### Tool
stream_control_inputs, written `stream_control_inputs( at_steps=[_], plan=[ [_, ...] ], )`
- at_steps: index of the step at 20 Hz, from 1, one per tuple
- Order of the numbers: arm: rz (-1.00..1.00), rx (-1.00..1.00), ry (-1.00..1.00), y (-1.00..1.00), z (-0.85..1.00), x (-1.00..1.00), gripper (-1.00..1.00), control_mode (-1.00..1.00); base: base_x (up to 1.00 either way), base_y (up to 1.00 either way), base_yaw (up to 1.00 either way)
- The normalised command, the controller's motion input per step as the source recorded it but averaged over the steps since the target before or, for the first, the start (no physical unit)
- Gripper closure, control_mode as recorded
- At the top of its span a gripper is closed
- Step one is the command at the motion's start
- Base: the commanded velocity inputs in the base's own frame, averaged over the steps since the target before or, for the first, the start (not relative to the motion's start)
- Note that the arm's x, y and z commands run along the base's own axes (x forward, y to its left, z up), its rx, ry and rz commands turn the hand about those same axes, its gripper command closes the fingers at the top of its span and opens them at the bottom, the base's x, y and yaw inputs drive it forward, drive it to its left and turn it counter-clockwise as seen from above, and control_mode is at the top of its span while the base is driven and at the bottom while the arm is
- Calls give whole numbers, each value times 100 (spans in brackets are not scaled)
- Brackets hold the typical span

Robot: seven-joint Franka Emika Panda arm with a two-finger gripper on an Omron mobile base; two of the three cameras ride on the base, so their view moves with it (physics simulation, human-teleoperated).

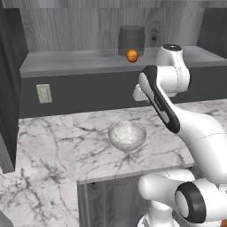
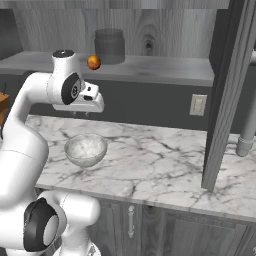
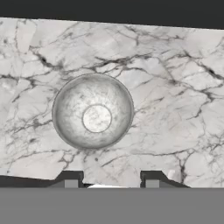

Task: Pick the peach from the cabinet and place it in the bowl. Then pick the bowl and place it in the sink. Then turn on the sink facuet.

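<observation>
The peach [image 1: 132,56] [image 2: 93,62] lies on the cabinet shelf [image 1: 66,60] [image 2: 165,67], just in front of a dark grey jar. The bowl [image 1: 127,135] [image 2: 85,149] [image 3: 92,111] stands upright and empty on the marble counter. My gripper [image 2: 80,114] [image 3: 110,181] hangs above the counter, pointing down, a little in front of and above the bowl and below the shelf. Its fingers stand apart with nothing between them. The sink is out of view, but the sink faucet shows at the right edge of the right base view.
The dark grey jar [image 1: 131,41] [image 2: 109,45] stands behind the peach. A wall socket [image 1: 44,93] [image 2: 198,105] sits on the dark backsplash. An open dark cabinet door hangs above the counter on the right. The counter's front edge [image 1: 133,174] runs close below the bowl.
</observation>
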Motion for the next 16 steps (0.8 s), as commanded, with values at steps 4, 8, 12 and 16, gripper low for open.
stream_control_inputs(
  at_steps=[4,8,12,16],
  plan=[
    [0,0,-3,0,-2,0,-100,-100,0,0,0],
    [0,0,0,0,0,0,-100,-100,0,0,0],
    [1,-7,-10,5,21,-18,-100,-100,0,0,0],
    [0,-13,-29,0,78,-33,-100,-100,0,0,0]
  ],
)
